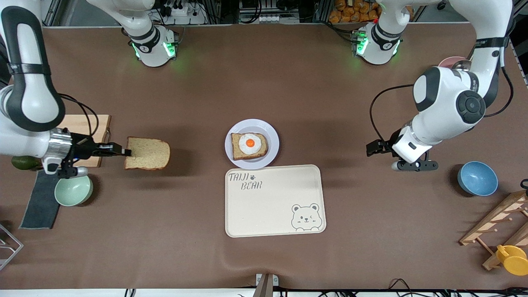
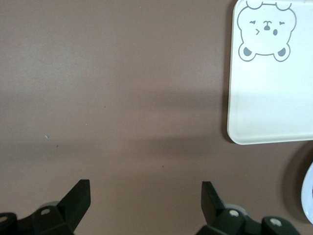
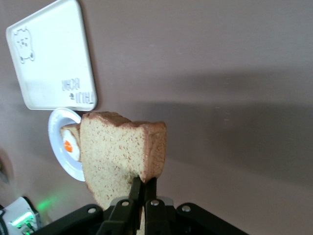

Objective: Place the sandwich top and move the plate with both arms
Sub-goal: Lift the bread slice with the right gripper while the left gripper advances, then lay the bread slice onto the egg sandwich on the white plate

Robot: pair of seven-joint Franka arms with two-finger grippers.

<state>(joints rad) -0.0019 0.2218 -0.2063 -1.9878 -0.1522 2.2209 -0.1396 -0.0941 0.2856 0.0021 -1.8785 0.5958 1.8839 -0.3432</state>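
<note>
Step in hand: carrying the sandwich top [image 1: 147,153]. Right tool [image 1: 123,152] pinches its crust edge, aloft over bare counter [image 1: 264,82] toward the right arm's end. Plate [image 1: 252,124] mid-counter, bearing egg slice [image 1: 249,146], tray [image 1: 274,201] just beside. Left tool [image 1: 373,147] spread, waiting. Next, as judged: level slice above egg, lower squarely. Path between looks unobstructed.
</note>
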